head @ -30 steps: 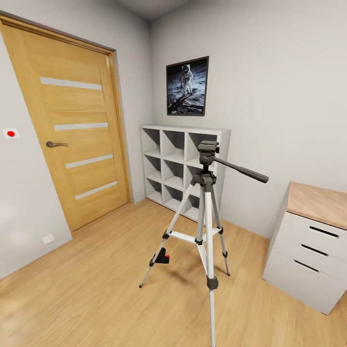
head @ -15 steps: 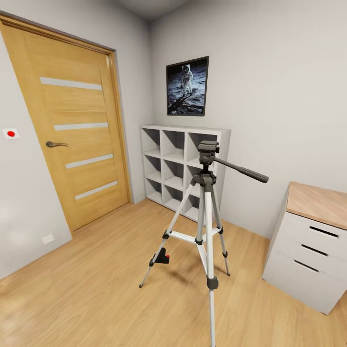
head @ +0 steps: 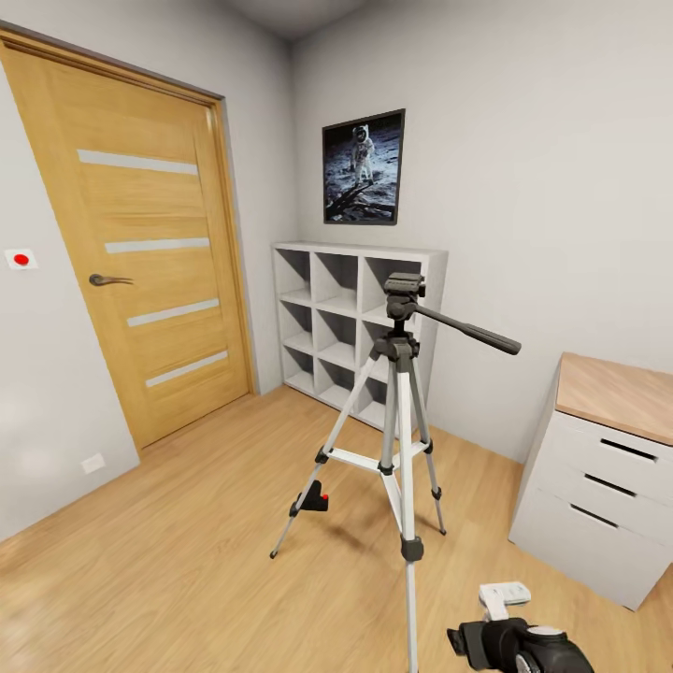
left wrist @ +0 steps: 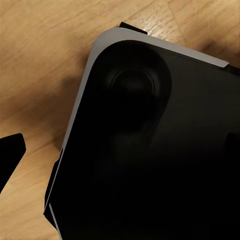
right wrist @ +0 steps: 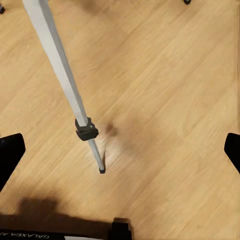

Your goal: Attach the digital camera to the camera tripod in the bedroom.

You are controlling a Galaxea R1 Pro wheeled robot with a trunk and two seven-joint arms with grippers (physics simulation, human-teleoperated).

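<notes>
In the head view, the camera tripod is being shown upright on the light wood floor of the bedroom, its three silver legs spread and its long pan handle pointing away from the door side. The digital camera is being seen on the floor just beside the tripod's leg on the door side, black with a red spot. Behind the tripod a white cube shelf is being shown against the wall, with a framed astronaut picture above it. A wooden door is being seen well apart from the tripod on one side, and a white drawer unit with a wooden surface on the other. Near the tripod's closest leg, part of the right arm is being seen at the frame's lower edge.

In the left wrist view, a dark rounded body with a pale rim is being shown over the floor. One dark tip of the fingers is being seen at the edge; whether the left fingers are apart or together cannot be told.

In the right wrist view, one tripod leg with its black joint is being shown slanting down to the floor, its foot touching the boards. The right fingers are being seen at opposite edges, wide apart, with nothing between them.
</notes>
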